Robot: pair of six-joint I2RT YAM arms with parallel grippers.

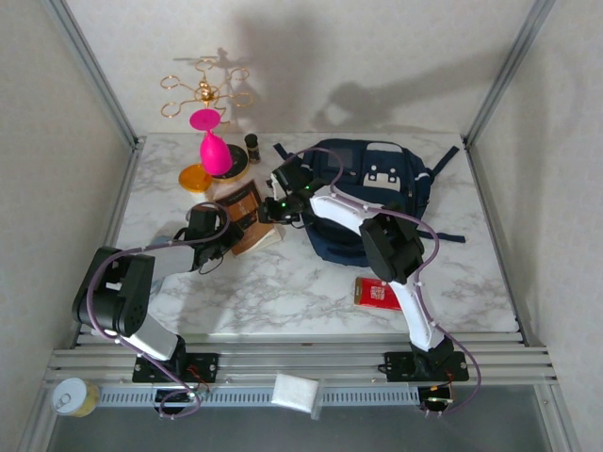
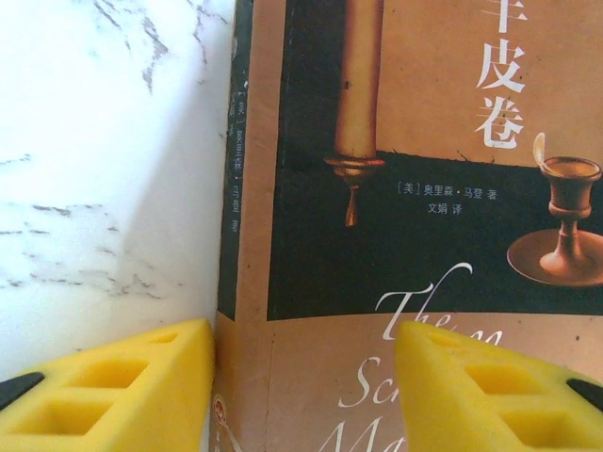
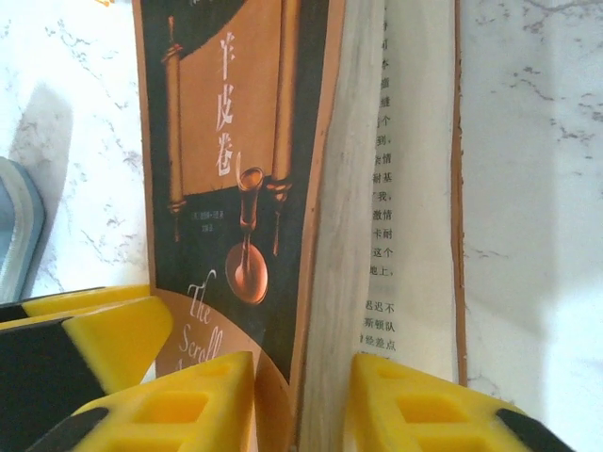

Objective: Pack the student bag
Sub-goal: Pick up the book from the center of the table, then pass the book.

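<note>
Jaws both at the book (image 1: pixel 247 218), student bag (image 1: pixel 407 188) just beside — rightward

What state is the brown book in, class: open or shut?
Partly open. The book has its front cover lifted off a printed page, seen by the right wrist camera.

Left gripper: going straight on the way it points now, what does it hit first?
The book. The left gripper straddles its spine edge, one finger over the cover, the other over the marble table. Gap to the cover is unclear.
</note>
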